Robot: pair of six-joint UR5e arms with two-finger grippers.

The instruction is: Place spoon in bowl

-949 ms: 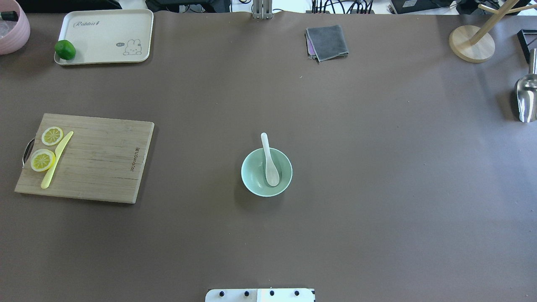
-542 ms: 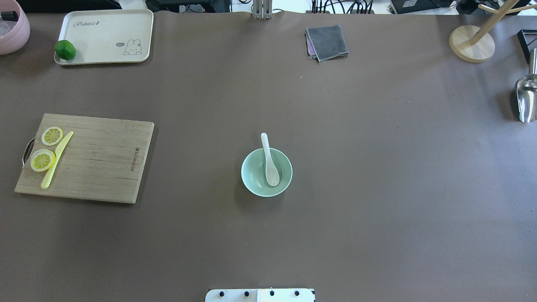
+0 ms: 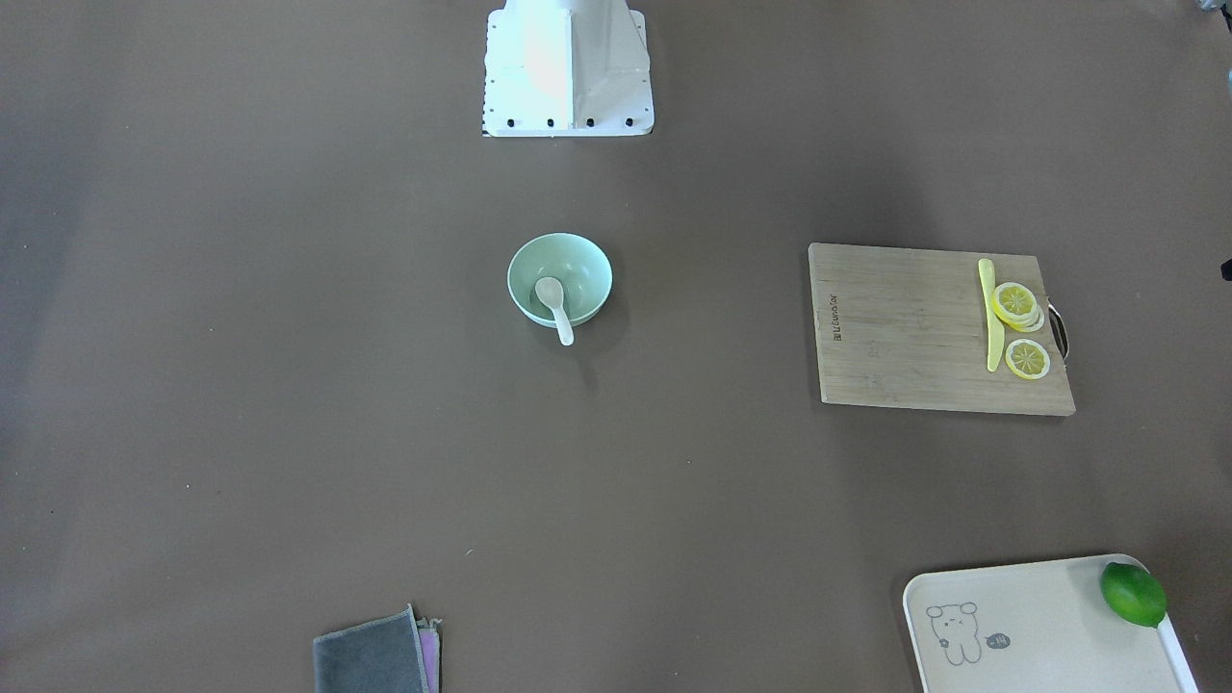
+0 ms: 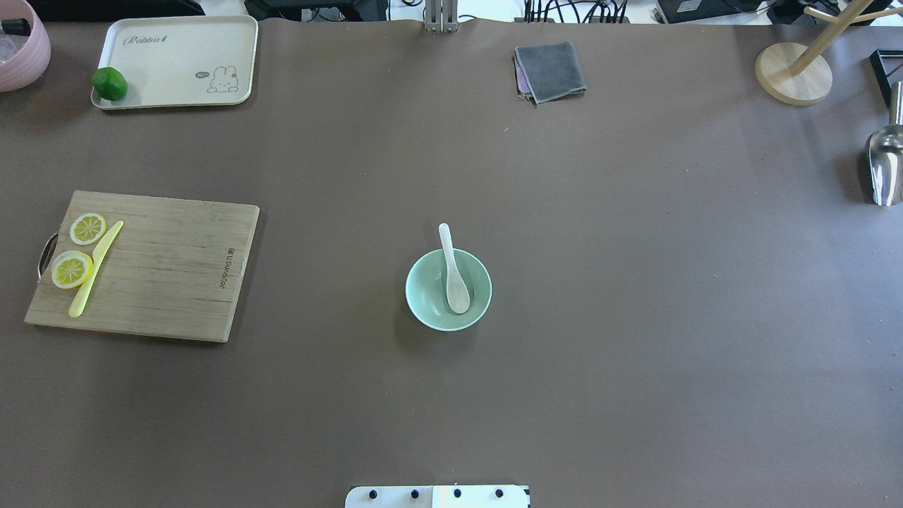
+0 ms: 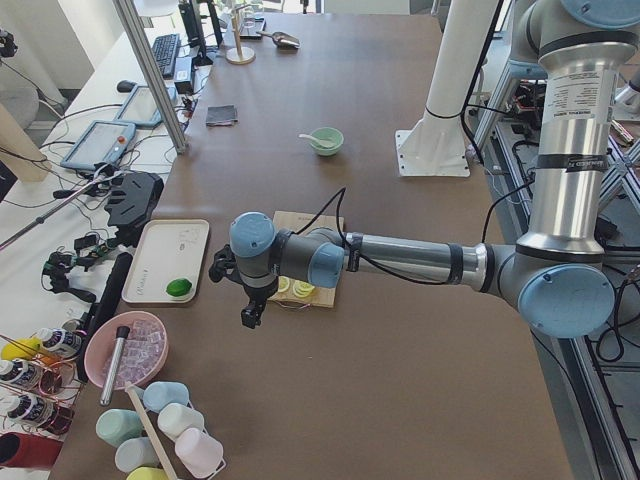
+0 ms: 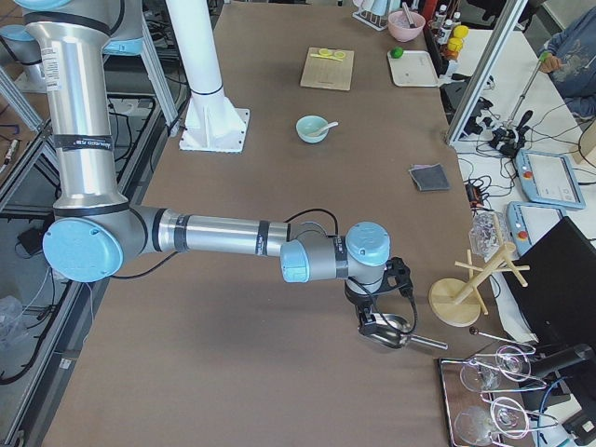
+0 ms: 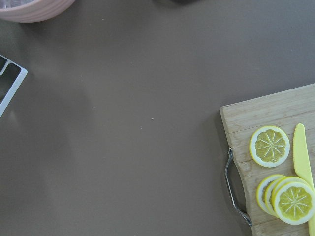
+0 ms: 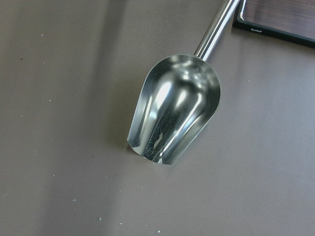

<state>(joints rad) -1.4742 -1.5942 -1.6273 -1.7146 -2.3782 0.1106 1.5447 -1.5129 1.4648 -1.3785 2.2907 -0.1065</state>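
Already the small glossy white soup spoon (image 4: 456,282) lies in the round pale mint-green bowl (image 4: 422,309) — oval scoop down on the bowl's floor, short thick handle leaning on the far rim and poking out past it, away from the robot. The bowl stands near the middle of the brown table (image 4: 635,353), well apart from both arms.

Out at the table's left end, the left gripper (image 5: 248,315) hangs beside the metal-handled end of the rectangular wooden cutting board (image 4: 162,268), which carries yellow lemon slices (image 4: 87,228) and a long thin yellow plastic knife (image 4: 95,271). At the right end, the right gripper (image 6: 371,321) hangs over the shiny steel scoop (image 8: 174,113), and its wrist camera looks straight down on the scoop. Each gripper shows only in a side view — how wide the fingers stand cannot be told for either.
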